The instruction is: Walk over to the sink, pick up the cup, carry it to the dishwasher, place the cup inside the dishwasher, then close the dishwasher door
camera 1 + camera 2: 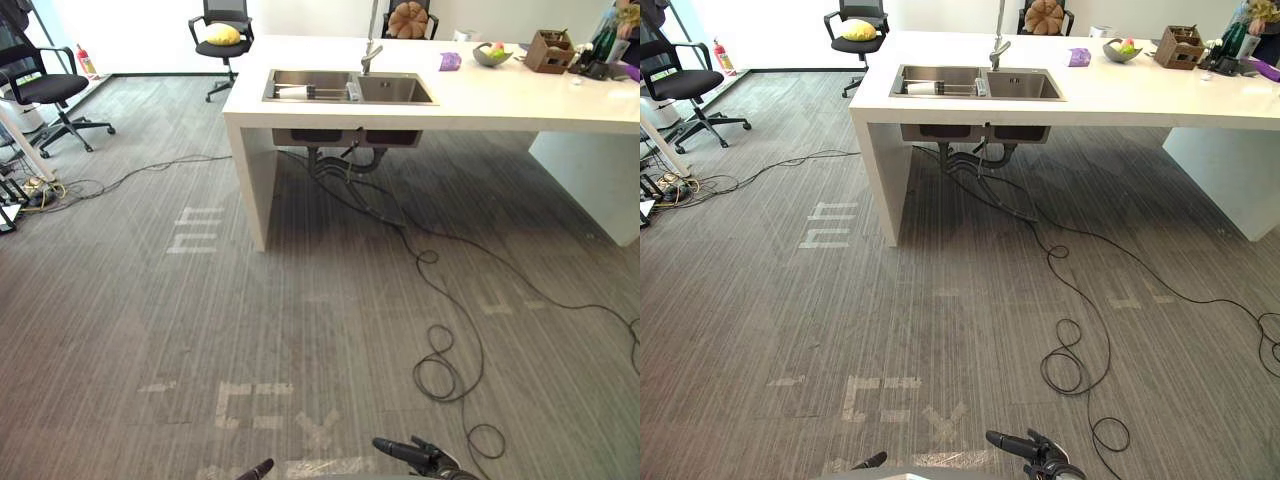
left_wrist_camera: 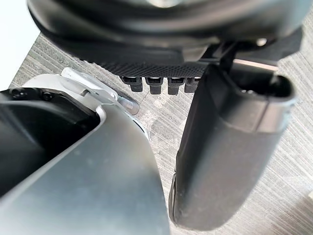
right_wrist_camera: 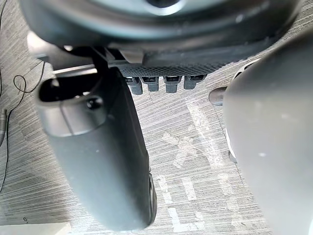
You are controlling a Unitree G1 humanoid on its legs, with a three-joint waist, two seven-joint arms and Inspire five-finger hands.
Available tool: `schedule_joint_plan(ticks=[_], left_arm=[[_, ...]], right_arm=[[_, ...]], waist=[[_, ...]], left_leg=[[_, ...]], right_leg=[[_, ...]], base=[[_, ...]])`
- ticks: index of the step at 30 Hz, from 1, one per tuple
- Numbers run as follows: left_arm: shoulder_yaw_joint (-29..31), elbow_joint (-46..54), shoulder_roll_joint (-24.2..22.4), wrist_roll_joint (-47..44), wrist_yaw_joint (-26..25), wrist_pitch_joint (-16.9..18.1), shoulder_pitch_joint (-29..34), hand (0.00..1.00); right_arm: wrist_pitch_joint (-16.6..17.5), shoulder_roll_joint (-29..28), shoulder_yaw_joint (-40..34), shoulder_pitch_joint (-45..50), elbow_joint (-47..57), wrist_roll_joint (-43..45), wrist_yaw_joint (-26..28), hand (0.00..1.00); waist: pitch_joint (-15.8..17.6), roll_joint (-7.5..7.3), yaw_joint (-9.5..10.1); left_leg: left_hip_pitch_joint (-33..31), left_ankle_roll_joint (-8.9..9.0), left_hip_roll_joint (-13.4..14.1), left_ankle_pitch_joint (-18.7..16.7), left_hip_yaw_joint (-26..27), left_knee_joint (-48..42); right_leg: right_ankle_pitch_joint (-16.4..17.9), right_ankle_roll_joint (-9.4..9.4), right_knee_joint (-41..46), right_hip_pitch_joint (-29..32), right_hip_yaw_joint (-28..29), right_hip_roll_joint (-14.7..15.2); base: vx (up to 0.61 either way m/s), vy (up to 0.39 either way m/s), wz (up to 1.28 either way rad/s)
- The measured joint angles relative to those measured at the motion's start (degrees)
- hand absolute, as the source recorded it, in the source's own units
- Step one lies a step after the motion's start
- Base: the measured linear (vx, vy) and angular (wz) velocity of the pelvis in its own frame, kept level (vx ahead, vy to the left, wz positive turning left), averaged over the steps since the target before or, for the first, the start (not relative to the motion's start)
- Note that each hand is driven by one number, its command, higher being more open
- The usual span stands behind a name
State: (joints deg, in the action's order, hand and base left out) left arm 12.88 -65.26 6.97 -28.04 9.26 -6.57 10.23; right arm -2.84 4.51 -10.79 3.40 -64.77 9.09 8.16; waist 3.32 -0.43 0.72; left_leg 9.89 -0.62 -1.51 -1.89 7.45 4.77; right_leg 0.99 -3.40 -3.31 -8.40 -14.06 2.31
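Grey carpet [image 1: 200, 330], white counter [image 1: 500, 100] at twelve o'clock: the cup [image 1: 290, 91] lies in its sink [image 1: 395, 90], well apart from the left hand [image 1: 258, 470] and right hand [image 1: 415, 455] at six, both slack and empty.

Grey striped carpet [image 1: 150, 300] is spread before a white counter [image 1: 500, 100]; a black office chair [image 1: 226, 10] is set beyond its left end.

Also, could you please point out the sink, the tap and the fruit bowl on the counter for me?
sink [image 1: 395, 90]: left eye view, bare floor of its right basin.
tap [image 1: 371, 52]: left eye view, on its angled spout.
fruit bowl [image 1: 489, 61]: left eye view, on its grey outer wall.
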Motion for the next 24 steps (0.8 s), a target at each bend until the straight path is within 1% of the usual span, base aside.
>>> schedule_joint_plan(ticks=[9, 17, 18, 19, 20, 21, 22, 23, 24], left_arm=[[-0.25, -0.04, -0.07, -0.11, -1.29, 1.06, 0.16, 1.0], [-0.25, -0.03, -0.23, -0.11, -3.48, 1.2, 0.16, 1.0], [-0.25, -0.04, -0.28, -0.11, -4.06, 1.2, 0.17, 1.0], [-0.24, -0.06, -0.27, -0.13, -4.37, 1.16, 0.21, 1.0], [-0.25, -0.05, -0.22, -0.14, -4.41, 1.13, 0.21, 1.0], [-0.16, -0.05, -0.09, -0.24, -4.5, 1.19, 0.11, 1.0], [-0.16, 0.0, 0.02, -0.2, -4.48, 1.43, 0.1, 1.0], [-0.09, 0.18, 0.12, -0.2, -4.44, 1.64, 0.08, 1.0], [0.25, 0.22, 0.7, -0.15, -4.37, 2.2, -0.01, 1.0]], right_arm=[[0.22, -0.13, 0.07, -0.23, -0.37, 0.28, 0.23, 1.0], [1.9, -0.51, -0.14, -0.15, -1.13, 1.23, -1.77, 1.0], [2.04, -0.59, -0.24, -0.18, -1.21, 1.98, -1.89, 1.0], [2.64, -0.78, -0.24, -0.13, -1.16, 2.54, -2.0, 1.0], [2.94, -0.72, -0.26, -0.08, -1.14, 2.6, -2.1, 1.0], [3.25, -0.65, -0.25, -0.02, -1.1, 2.6, -2.41, 1.0], [3.68, -0.48, -0.24, -0.08, -0.75, 2.59, -2.67, 1.0], [3.97, -0.46, -0.24, -0.07, -0.16, 2.59, -2.83, 1.0], [4.19, -0.43, -0.23, -0.37, 0.38, 2.68, -2.96, 1.0]], waist=[[0.21, -0.35, 0.06], [0.31, -0.67, 0.13], [0.43, -0.75, 0.11], [0.55, -0.88, 0.08], [0.67, -0.99, 0.07], [1.0, -1.45, 0.19], [1.62, -1.69, 0.37], [2.21, -1.85, 0.46], [2.82, -2.78, 0.49]], left_leg=[[0.1, 0.0, -0.08, -0.02, -0.12, 0.09], [0.26, -0.35, -0.94, 0.21, -2.67, 0.08], [0.28, -0.4, -1.28, 0.19, -3.21, 0.04], [0.38, -0.52, -1.63, 0.03, -3.91, -0.18], [0.47, -1.1, -1.86, -0.38, -4.3, -0.46], [0.73, -2.38, -2.36, -1.09, -4.83, -1.58], [1.18, -3.22, -2.73, -1.61, -4.97, -2.87], [1.56, -3.65, -3.03, -1.67, -4.96, -3.44], [2.79, -4.27, -3.89, -1.94, -5.19, -3.76]], right_leg=[[-0.07, 0.09, -0.13, -0.13, -0.96, 0.1], [-0.02, 0.07, -0.4, -1.44, -4.09, 0.99], [1.38, 0.49, 1.73, -0.91, -4.65, 1.71], [4.24, -0.16, 7.22, 0.96, -5.23, 3.03], [5.96, -0.72, 10.96, 2.22, -5.46, 3.94], [8.83, -2.29, 19.6, 5.01, -5.63, 6.08], [9.84, -2.91, 29.56, 8.59, -5.56, 8.46], [9.83, -2.74, 34.65, 10.36, -5.59, 9.83], [9.75, -1.37, 42.88, 13.33, -5.56, 12.52]], base=[[-0.02, -0.019, 0.01], [-0.05, -0.021, 0.17], [-0.04, 0.009, 0.27], [-0.03, 0.018, 0.31], [-0.01, 0.043, 0.34], [0.0, 0.098, 0.26], [0.0, 0.089, 0.2], [0.0, 0.087, 0.08], [0.0, 0.0, 0.0]])
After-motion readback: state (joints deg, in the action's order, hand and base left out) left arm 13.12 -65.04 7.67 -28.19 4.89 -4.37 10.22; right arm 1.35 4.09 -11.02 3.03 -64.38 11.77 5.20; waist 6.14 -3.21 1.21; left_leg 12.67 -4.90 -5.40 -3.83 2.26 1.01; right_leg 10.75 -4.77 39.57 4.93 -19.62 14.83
